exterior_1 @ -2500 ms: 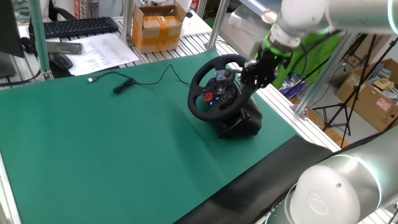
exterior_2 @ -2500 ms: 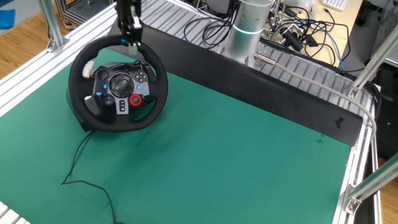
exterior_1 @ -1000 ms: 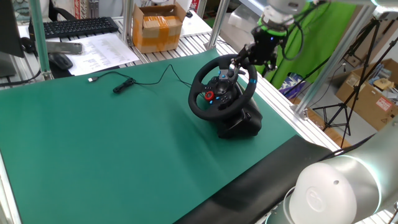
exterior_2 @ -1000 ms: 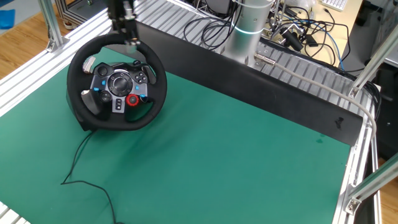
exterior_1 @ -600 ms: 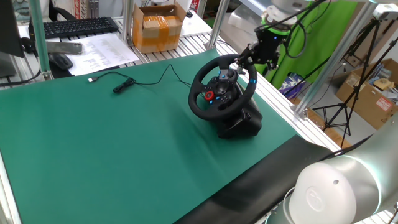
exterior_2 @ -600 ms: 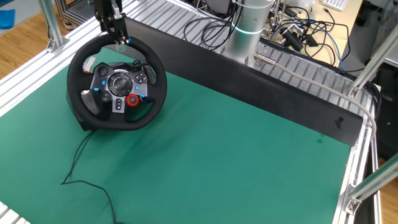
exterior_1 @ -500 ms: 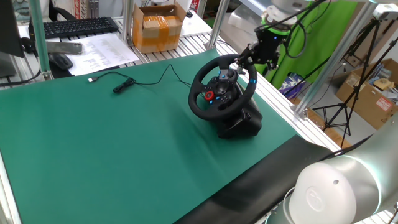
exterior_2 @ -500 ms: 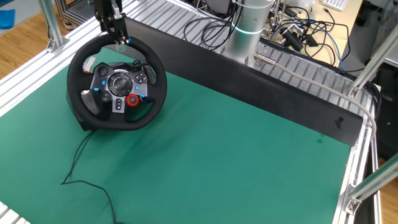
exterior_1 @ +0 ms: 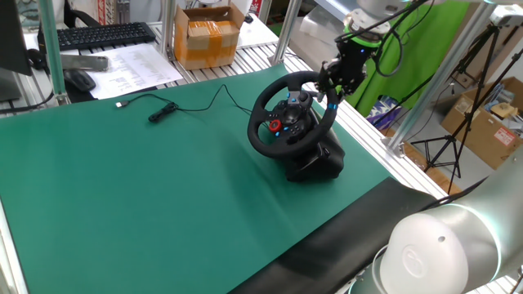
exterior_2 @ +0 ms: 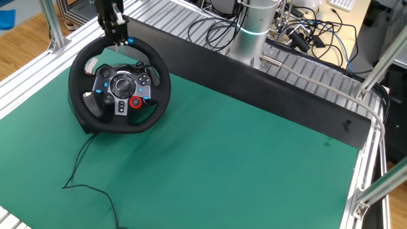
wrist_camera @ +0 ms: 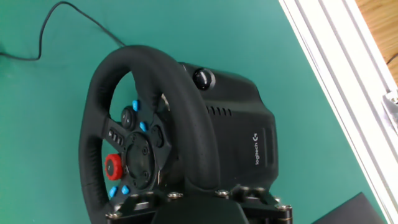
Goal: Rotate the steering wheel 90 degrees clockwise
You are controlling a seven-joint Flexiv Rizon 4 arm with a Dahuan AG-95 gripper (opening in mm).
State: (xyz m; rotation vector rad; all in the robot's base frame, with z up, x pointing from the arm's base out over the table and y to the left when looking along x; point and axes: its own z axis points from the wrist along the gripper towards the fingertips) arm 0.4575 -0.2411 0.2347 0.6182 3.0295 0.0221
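The steering wheel (exterior_1: 256, 133) is black with a thick rim and stands on its black boxy base (exterior_1: 325, 161) at the right side of the green mat. Its hub carries a red round button (exterior_1: 274, 126) and small blue accents. It also shows in the other fixed view (exterior_2: 79, 73) and in the hand view (wrist_camera: 180, 106). My gripper (exterior_1: 331, 84) hangs at the top of the rim, fingers pointing down and close to it (exterior_2: 121, 43). It looks open and holds nothing. In the hand view the fingertips are hidden and the rim runs under the hand.
The wheel's black cable (exterior_1: 200, 106) trails across the mat to a plug (exterior_1: 161, 114). Aluminium rails (exterior_1: 372, 135) border the mat right behind the base. A cardboard box (exterior_1: 208, 33) and a keyboard (exterior_1: 102, 34) lie beyond the far edge. My arm's base (exterior_2: 254, 28) stands behind.
The gripper let go of the rim's right side, rose, shifted along the top of the rim and has now come down slightly. The wheel turned a little early on, then stayed still.
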